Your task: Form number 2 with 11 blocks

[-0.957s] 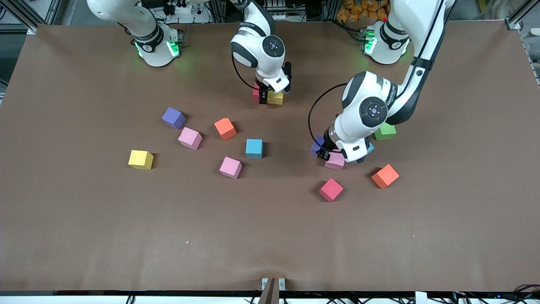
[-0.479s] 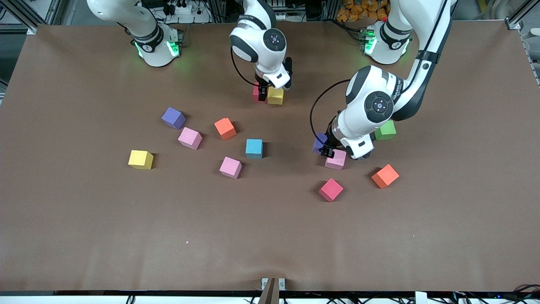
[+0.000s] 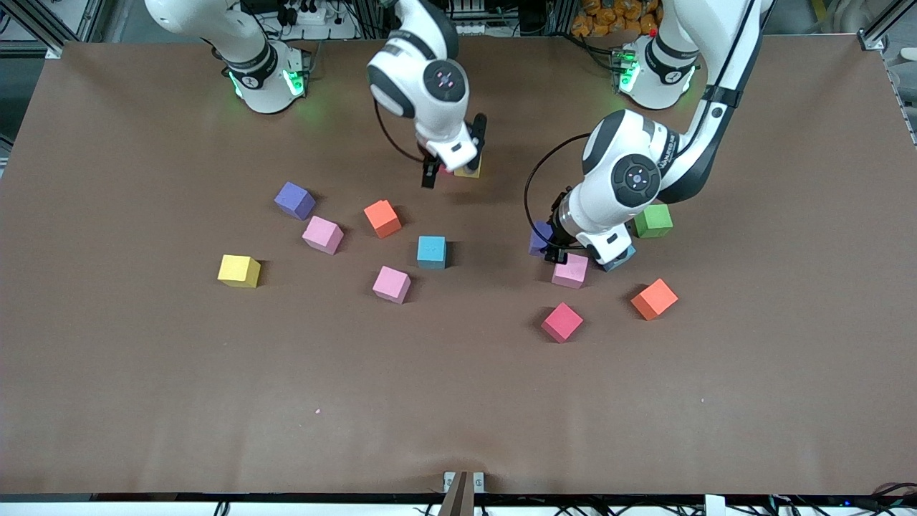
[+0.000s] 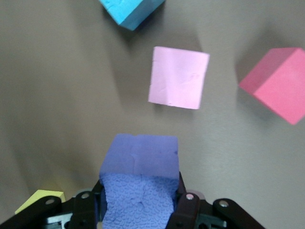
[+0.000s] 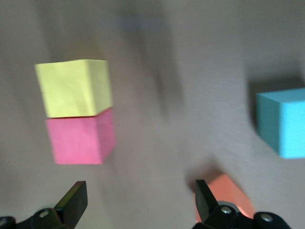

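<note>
We've lifted the right end effector [image 3: 448, 170], wide & empty, off the yellow/red pair [image 5: 76, 119]; left end effector [image 4: 138, 210] now carries purple block [image 4: 139, 176].

you find no text, label, brand, number or sign that can be read on anything in these views, and any marking on the arm casings is too small for you to make out.

Green cube [image 3: 654, 221] on brown table [image 3: 143, 358], toward left arm's end
</note>
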{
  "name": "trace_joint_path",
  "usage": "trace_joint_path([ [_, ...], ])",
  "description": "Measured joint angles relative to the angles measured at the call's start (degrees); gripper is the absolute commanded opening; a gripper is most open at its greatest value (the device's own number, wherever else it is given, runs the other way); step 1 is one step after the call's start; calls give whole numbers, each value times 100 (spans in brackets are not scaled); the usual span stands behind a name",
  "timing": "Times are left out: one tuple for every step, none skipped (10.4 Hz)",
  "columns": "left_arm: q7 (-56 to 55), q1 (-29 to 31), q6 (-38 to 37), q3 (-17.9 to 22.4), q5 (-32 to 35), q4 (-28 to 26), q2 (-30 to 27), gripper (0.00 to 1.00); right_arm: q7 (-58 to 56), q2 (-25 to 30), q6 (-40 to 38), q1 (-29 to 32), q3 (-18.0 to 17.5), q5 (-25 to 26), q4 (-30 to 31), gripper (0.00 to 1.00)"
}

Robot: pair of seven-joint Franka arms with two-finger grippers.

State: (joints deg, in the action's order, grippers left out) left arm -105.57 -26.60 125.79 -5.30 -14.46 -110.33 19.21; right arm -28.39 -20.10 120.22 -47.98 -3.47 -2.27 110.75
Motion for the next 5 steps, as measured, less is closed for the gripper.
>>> trace_joint_path([
  [-182, -12, 4, -76, 0, -28, -1, 5, -159, -83, 4, 218, 14, 2, -142, 100],
  [-287, -29, 25, -150, 0, -52, -4, 5, -299, -216, 10, 440, 24, 3, -307, 100],
  [-380, -34, 90, -225, 0, -91, -7, 5, -457, -406, 70, 646, 27, 3, -492, 100],
  [-484, -39, 191, -292, 0, -141, -8, 5, -654, -636, 217, 800, 29, 4, -684, 100],
  [-520, -39, 264, -355, 0, -190, -11, 5, -816, -852, 429, 878, 31, 4, -829, 100],
])
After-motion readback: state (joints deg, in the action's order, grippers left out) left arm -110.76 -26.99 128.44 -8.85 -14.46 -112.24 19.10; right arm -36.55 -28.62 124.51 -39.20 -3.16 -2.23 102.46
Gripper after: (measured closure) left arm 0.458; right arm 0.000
